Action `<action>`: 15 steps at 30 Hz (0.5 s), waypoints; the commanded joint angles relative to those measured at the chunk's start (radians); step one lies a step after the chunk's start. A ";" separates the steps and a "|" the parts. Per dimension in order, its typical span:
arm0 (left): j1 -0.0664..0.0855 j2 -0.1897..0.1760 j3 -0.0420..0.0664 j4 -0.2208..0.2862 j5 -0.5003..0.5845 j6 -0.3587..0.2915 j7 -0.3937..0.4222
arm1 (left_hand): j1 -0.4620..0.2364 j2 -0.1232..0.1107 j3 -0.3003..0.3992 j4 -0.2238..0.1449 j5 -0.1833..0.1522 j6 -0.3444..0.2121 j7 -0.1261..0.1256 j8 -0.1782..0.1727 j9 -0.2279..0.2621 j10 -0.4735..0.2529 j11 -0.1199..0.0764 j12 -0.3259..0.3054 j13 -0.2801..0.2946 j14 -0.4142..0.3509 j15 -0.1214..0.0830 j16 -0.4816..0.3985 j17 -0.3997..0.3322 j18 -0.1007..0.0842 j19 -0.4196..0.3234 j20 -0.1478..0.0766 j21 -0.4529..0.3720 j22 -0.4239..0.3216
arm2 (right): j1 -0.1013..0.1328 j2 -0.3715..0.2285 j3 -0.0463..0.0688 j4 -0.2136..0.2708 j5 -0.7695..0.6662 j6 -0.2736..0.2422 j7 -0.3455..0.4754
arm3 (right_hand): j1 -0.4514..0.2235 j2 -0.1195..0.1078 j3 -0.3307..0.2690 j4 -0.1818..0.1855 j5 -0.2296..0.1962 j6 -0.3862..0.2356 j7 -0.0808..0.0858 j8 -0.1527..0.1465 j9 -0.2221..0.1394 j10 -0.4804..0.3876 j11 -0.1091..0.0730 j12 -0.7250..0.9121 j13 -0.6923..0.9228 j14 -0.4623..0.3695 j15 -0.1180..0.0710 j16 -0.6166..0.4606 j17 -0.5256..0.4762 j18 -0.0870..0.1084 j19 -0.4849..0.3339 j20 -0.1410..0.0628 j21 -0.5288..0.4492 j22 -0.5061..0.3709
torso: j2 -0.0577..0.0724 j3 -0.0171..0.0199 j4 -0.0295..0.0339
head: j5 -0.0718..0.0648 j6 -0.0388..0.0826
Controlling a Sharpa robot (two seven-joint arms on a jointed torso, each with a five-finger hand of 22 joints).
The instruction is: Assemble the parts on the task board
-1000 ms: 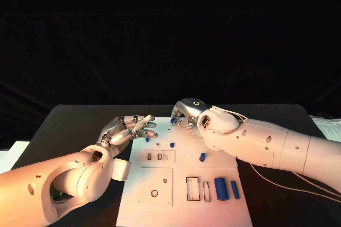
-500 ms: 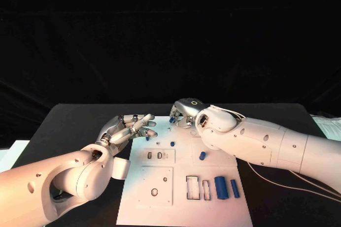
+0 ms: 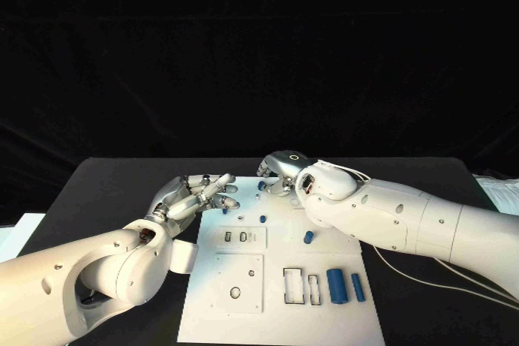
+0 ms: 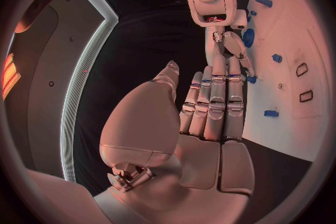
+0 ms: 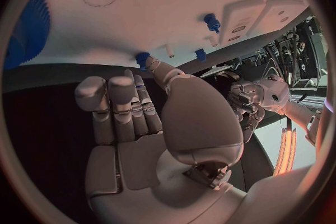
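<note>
Parts [image 3: 338, 286] lie at the board's [image 3: 276, 308] five o'clock; the right hand [image 3: 279, 173] opens beside a peg [image 5: 143, 59], seen from its wrist; the left hand [image 3: 200, 197] spreads wide, holding nothing.

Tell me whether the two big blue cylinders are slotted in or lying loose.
Lying loose: both blue cylinders rest flat on the task board, beside the empty rectangular slots.

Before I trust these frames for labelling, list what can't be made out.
- Head view: the right hand hides its own fingertips and the board beneath; whether it holds a part is unclear.
- Head view: small blue part by the left hand; contact too small to judge.
- Task board: hole details too small.
</note>
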 commanded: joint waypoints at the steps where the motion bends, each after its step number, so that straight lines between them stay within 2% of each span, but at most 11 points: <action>1: 0.001 -0.001 0.001 0.003 -0.005 0.022 0.004 | 0.004 0.007 -0.002 -0.005 0.001 0.002 0.006 -0.006 -0.001 0.002 0.005 -0.005 0.000 -0.005 0.004 -0.003 0.001 0.001 -0.004 0.001 -0.005 0.000 | 0.000 -0.015 0.000 0.019 0.003 -0.039 0.006 | 0.004 -0.008 -0.005 -0.001 0.001 -0.008 0.001 -0.002 -0.001 -0.007 0.001 0.002 0.000 -0.004 0.000 -0.008 -0.012 0.013 -0.006 0.000 -0.006 -0.009 | 0.000 0.0011 -0.0008 | -0.001 0.000; 5: 0.001 -0.004 0.001 0.003 -0.005 0.022 0.003 | 0.003 0.008 -0.003 -0.005 0.001 0.001 0.007 -0.008 -0.002 0.001 0.006 -0.007 0.000 -0.006 0.004 -0.005 0.003 0.001 -0.005 0.002 -0.005 0.000 | 0.000 -0.061 0.001 0.072 0.007 -0.076 0.002 | 0.010 -0.010 -0.011 -0.001 0.015 -0.001 0.002 0.003 0.002 0.008 0.000 0.015 0.003 -0.001 -0.001 -0.012 -0.017 0.013 -0.004 0.000 -0.009 -0.011 | -0.001 0.0015 -0.0032 | -0.002 0.002; 8: 0.001 -0.008 0.001 0.002 -0.005 0.022 0.003 | 0.003 0.008 -0.003 -0.005 0.001 0.001 0.007 -0.008 -0.002 0.001 0.006 -0.007 0.000 -0.006 0.004 -0.005 0.003 0.001 -0.005 0.002 -0.005 0.000 | 0.001 -0.117 0.004 0.131 0.020 -0.089 -0.005 | 0.010 -0.008 -0.014 0.003 0.021 0.017 0.000 0.007 0.005 0.042 -0.005 0.032 0.005 0.003 -0.004 -0.009 -0.014 0.012 0.002 -0.002 -0.008 -0.007 | -0.001 0.0012 -0.0033 | -0.006 0.003; 10: 0.001 -0.011 0.001 0.002 -0.005 0.022 0.003 | 0.003 0.008 -0.003 -0.005 0.001 0.001 0.007 -0.008 -0.002 0.001 0.006 -0.007 0.000 -0.006 0.004 -0.005 0.003 0.001 -0.005 0.002 -0.005 0.000 | 0.002 -0.161 0.007 0.173 0.035 -0.090 -0.011 | 0.010 -0.008 -0.012 0.007 0.024 0.028 -0.001 0.009 0.007 0.066 -0.008 0.043 0.006 0.008 -0.007 -0.003 -0.007 0.011 0.008 -0.004 -0.005 -0.001 | -0.002 0.0014 -0.0065 | -0.005 0.005; 14: 0.001 -0.015 0.001 0.001 -0.004 0.022 0.003 | 0.003 0.008 -0.003 -0.005 0.001 0.001 0.007 -0.008 -0.002 0.001 0.006 -0.007 0.000 -0.006 0.004 -0.005 0.003 0.001 -0.005 0.002 -0.005 0.000 | 0.004 -0.242 0.017 0.245 0.104 -0.075 -0.028 | 0.005 -0.012 -0.007 0.018 0.027 0.057 -0.009 0.014 0.010 0.196 -0.033 0.100 0.027 0.037 -0.023 0.073 0.090 -0.007 0.067 -0.015 0.045 0.094 | -0.004 0.0013 -0.0125 | -0.004 0.007; 15: 0.001 -0.016 0.001 0.001 -0.004 0.023 0.003 | 0.003 0.008 -0.003 -0.005 0.001 0.001 0.007 -0.008 -0.002 0.001 0.006 -0.007 0.000 -0.006 0.004 -0.005 0.003 0.001 -0.005 0.002 -0.005 0.000 | 0.006 -0.274 0.022 0.269 0.150 -0.058 -0.039 | 0.004 -0.023 -0.012 0.019 0.036 0.054 -0.017 0.010 0.009 0.257 -0.046 0.131 0.045 0.049 -0.033 0.112 0.141 -0.016 0.096 -0.023 0.071 0.142 | -0.004 0.0011 -0.0145 | -0.005 0.007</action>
